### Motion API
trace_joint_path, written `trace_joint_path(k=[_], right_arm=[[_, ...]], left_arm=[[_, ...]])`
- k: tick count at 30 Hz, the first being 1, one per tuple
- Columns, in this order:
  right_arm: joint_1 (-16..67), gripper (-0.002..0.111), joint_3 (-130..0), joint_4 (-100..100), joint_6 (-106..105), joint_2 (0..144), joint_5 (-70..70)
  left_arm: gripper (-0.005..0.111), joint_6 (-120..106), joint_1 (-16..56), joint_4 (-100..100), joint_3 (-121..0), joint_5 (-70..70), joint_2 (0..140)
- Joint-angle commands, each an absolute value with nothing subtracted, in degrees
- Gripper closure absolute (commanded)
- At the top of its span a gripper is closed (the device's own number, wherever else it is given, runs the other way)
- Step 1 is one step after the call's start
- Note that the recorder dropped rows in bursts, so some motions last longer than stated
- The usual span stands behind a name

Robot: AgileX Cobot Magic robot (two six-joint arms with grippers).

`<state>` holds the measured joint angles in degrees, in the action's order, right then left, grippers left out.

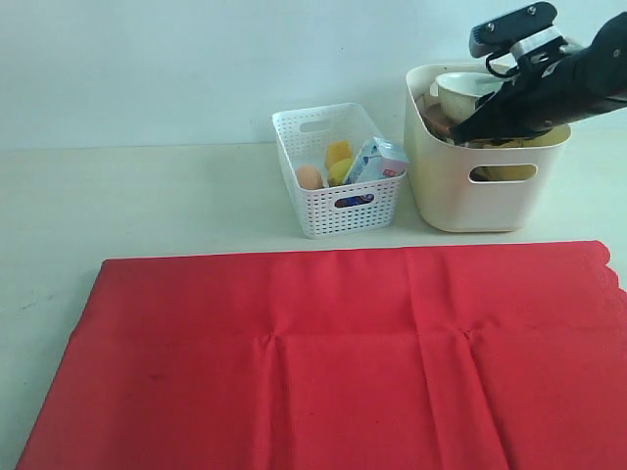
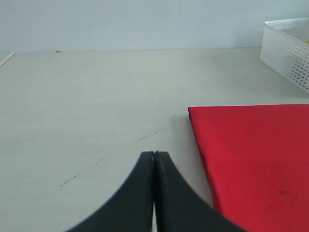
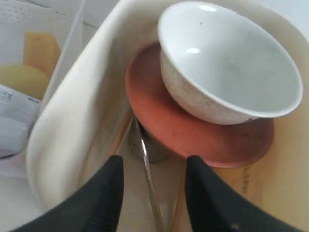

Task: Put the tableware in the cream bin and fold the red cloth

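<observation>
Tableware status: the bowl (image 3: 231,72) rests tilted on the terracotta plate (image 3: 193,130), both inside the cream bin (image 1: 460,196). A metal knife (image 3: 147,179) lies lower down against the bin wall. No tableware can be seen on the table (image 1: 147,196), so the binning step looks complete.

Right gripper (image 3: 154,164): positioned over the bin opening, jaws spread. The knife lies below the gap and neither finger pinches it.

Left gripper (image 2: 154,154): jaws pressed together, holding nothing, over bare table.

Red cloth (image 1: 343,362): lies flat and unfolded in front of the bin and the white lattice basket (image 1: 338,211). Its long axis runs left to right across the table, with crease lines crossing the short way.

Key relation for the fold: the cloth's left far corner lies well ahead and to the right of the left gripper, which is the nearer of the two. The right gripper is beyond the far edge, near the scalloped end (image 1: 617,274), and would have to lift clear of the bin rim first.

Clearance: open table lies to the left of the cloth. On the far side, the basket and bin stand near the cloth edge and limit room there. The cloth's near edge runs out of view.
</observation>
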<state>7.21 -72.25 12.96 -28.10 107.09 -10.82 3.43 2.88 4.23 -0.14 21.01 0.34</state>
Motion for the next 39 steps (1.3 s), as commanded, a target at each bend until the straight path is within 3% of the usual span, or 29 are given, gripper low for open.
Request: trace_joint_path(k=[1, 9, 17, 23, 25, 34, 39], right_arm=[[6.88, 0.067, -72.35, 13.06, -27.75, 101.65, -15.43], [6.88, 0.067, -72.35, 13.06, -25.23, 92.07, -27.95], [6.88, 0.077, -72.35, 12.93, -22.71, 82.16, -44.64], [6.88, 0.099, -72.20, 12.94, -22.19, 75.79, -51.72], [6.88, 0.108, -70.99, 12.94, -22.19, 73.21, -51.73], [6.88, 0.108, -55.84, 14.44, -21.23, 56.79, -38.07], [6.88, 0.108, -52.31, 14.71, -20.82, 46.55, -37.35]], left_arm=[[0.107, 3.47, 2.76, 4.30, 0.00, 20.56, 0.00], [0.107, 3.47, 2.76, 4.30, 0.00, 20.56, 0.00], [0.107, 3.47, 2.76, 4.30, 0.00, 20.56, 0.00], [0.107, 3.47, 2.76, 4.30, 0.00, 20.56, 0.00], [0.107, 3.47, 2.76, 4.30, 0.00, 20.56, 0.00], [0.107, 3.47, 2.76, 4.30, 0.00, 20.56, 0.00], [0.107, 3.47, 2.76, 4.30, 0.00, 20.56, 0.00]])
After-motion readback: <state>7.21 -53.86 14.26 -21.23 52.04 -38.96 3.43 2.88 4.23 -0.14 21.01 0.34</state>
